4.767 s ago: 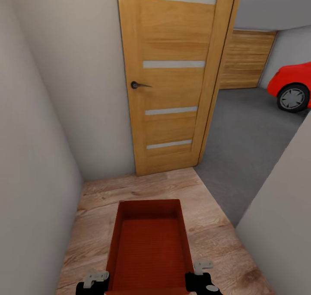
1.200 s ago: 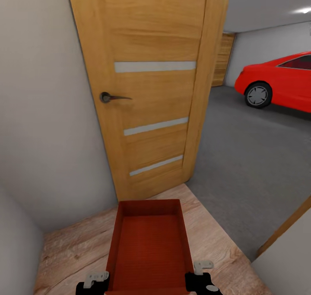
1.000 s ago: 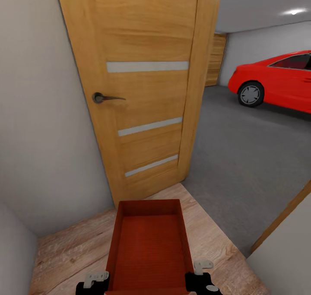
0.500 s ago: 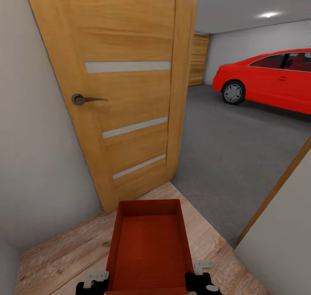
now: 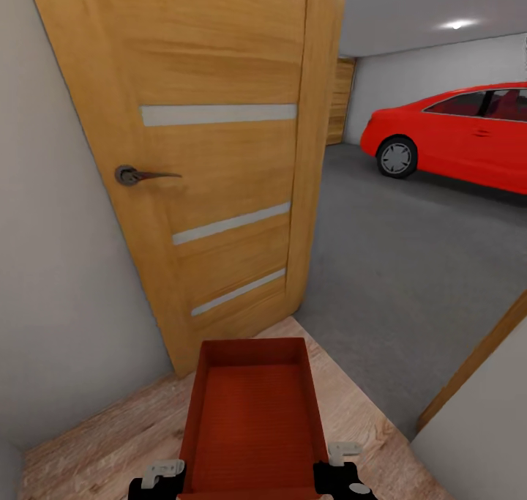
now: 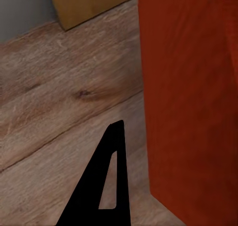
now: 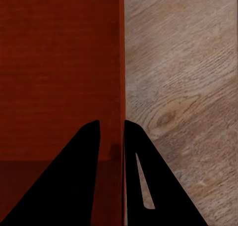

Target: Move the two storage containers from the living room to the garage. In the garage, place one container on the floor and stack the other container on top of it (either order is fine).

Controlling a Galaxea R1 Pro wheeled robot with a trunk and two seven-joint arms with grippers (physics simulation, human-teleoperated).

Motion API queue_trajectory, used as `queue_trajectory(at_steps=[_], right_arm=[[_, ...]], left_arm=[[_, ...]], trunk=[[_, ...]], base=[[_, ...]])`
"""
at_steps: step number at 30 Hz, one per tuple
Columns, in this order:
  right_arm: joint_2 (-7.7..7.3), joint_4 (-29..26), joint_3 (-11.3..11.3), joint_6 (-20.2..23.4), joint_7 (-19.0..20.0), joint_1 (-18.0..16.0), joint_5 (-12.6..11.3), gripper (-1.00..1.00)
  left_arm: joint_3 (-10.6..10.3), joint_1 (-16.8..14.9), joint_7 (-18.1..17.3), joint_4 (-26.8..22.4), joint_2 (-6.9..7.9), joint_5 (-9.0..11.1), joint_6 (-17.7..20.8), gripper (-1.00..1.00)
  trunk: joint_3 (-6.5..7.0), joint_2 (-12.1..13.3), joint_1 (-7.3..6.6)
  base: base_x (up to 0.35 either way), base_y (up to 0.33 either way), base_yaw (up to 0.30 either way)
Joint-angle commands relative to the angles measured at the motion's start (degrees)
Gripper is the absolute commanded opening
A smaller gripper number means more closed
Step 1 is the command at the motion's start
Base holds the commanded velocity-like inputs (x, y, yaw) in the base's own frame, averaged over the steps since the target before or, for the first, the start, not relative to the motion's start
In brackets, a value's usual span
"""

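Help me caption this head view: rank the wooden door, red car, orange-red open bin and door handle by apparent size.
1. Wooden door
2. Orange-red open bin and red car: similar; the car is distant and cropped, so unranked
3. Door handle

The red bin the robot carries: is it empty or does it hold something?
Empty. In the head view the bin shows only its bare ribbed bottom and inner walls.

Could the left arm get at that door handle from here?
Probably not: the left gripper is beside the container, apparently helping carry it, and the door handle sits well above and ahead.
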Motion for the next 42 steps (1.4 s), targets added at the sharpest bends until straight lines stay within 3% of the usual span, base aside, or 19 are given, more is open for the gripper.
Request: queue_trajectory(at_steps=[1, 9, 42], right_arm=[[0.01, 0.0, -0.2, -0.2, -0.4, -0.1, 0.1, -1.00], [0.00, 0.0, -0.2, -0.2, -0.4, -0.1, 0.1, -1.00], [0.06, 0.0, -0.2, -0.2, -0.4, -0.1, 0.1, -1.00]], left_arm=[[0.4, 0.0, 0.0, 0.0, 0.01, 0.2, -0.2, -1.00], [0.4, 0.0, 0.0, 0.0, 0.01, 0.2, -0.2, -1.00], [0.4, 0.0, 0.0, 0.0, 0.01, 0.2, -0.2, -1.00]], trunk=[[-0.04, 0.0, 0.00], [-0.04, 0.0, 0.00], [-0.04, 0.0, 0.00]], base=[[0.072, 0.027, -0.107], [0.016, 0.006, -0.211], [0.023, 0.000, -0.084]])
